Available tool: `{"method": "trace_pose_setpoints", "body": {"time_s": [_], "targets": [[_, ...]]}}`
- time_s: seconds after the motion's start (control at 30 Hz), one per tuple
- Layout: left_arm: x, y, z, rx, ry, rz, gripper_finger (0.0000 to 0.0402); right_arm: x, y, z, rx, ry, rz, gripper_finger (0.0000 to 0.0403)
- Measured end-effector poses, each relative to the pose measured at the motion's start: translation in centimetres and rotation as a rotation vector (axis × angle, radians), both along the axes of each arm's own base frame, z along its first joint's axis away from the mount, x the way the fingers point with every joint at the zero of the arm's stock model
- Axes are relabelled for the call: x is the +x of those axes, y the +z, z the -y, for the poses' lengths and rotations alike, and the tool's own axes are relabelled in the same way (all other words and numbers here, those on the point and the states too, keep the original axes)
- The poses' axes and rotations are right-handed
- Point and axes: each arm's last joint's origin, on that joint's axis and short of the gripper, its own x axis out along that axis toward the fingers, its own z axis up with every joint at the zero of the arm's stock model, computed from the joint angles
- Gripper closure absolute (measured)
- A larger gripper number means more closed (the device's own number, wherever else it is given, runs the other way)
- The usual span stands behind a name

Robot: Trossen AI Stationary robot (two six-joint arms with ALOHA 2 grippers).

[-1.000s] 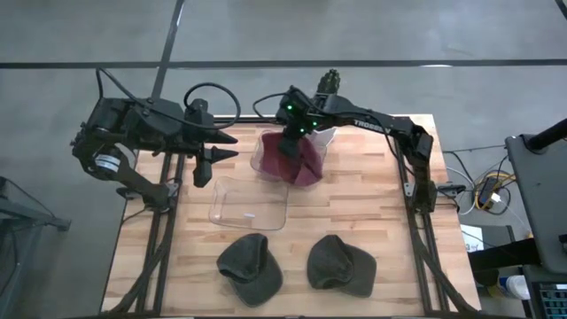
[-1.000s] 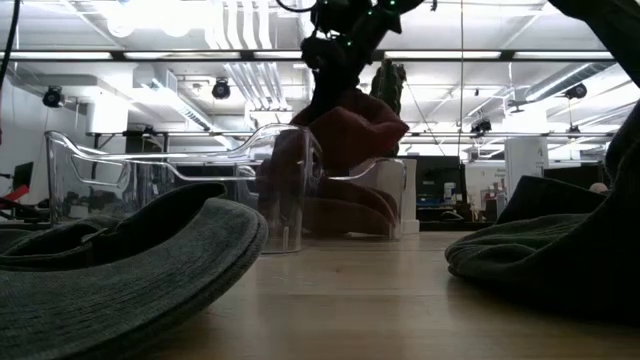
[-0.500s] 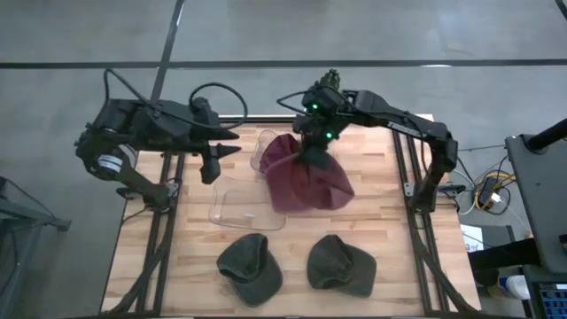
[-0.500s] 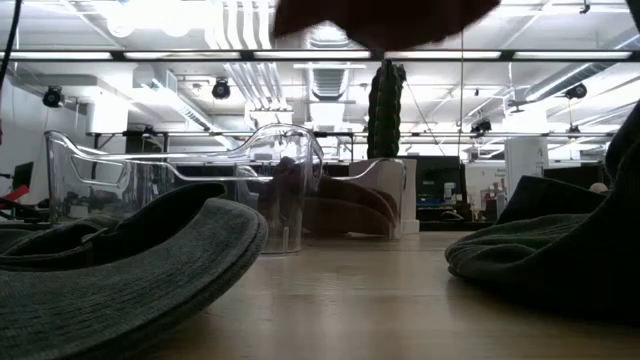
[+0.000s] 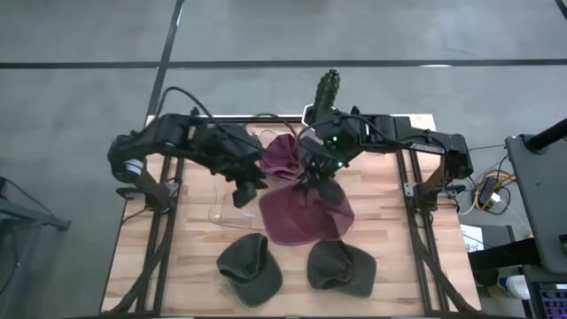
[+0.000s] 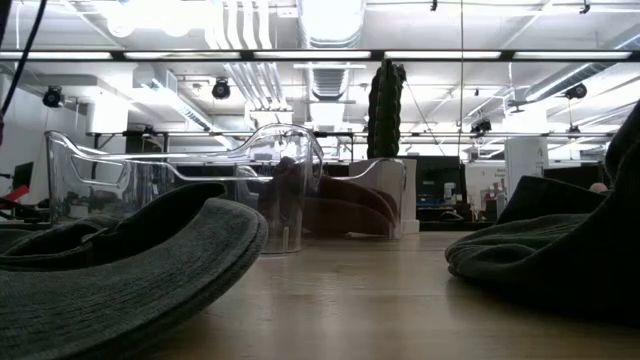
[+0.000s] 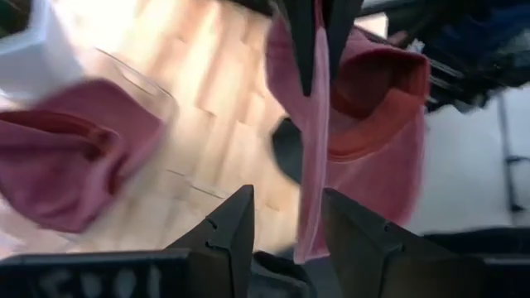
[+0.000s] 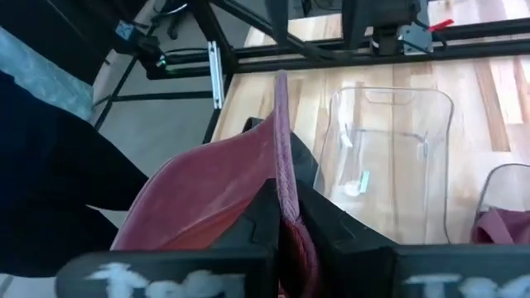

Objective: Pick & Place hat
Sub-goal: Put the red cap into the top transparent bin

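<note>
A maroon hat [image 5: 306, 217] hangs over the middle of the table from my right gripper [image 5: 312, 175], which is shut on it. My left gripper [image 5: 246, 190] stands open just left of the hat. In the left wrist view the hat's hanging edge [image 7: 313, 174] shows in line with the gap between the left fingers; I cannot tell if it touches them. A second maroon hat [image 5: 279, 155] lies in a clear bin at the far side. Two dark green hats [image 5: 251, 268] [image 5: 343, 268] lie flat on the table near its front edge. My right gripper pinches an edge of the maroon hat [image 8: 281, 178] between its two fingers, which slant down from the far right. The hat hangs slack below the fingers, lifted clear of the table; the low view shows none of it.
An empty clear bin [image 5: 232, 211] stands under my left gripper, beside the bin with the second maroon hat [image 8: 505, 225]. A cactus [image 5: 328, 89] stands at the far edge. The dark green hats [image 6: 120, 270] [image 6: 560, 250] fill the near strip.
My right gripper has lifted the maroon hat out of the far bin and carried it up and toward the near edge; the hat now hangs open below it. My left gripper has moved right and toward the near edge, down toward the hat, rolling as it went.
</note>
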Motion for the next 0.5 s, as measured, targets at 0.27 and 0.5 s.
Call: {"method": "trace_pose_setpoints", "body": {"time_s": [0.27,0.5], "targets": [[3.1,-2.0,0.7,-0.103,-0.074,-0.075,0.0268,-0.1,-0.3,-0.8,-0.055,-0.022,-0.021,0.039],[3.2,-2.5,0.8,-0.172,-0.128,-0.124,0.0268,-0.5,-0.9,-0.9,-0.068,-0.033,-0.093,0.039]]}}
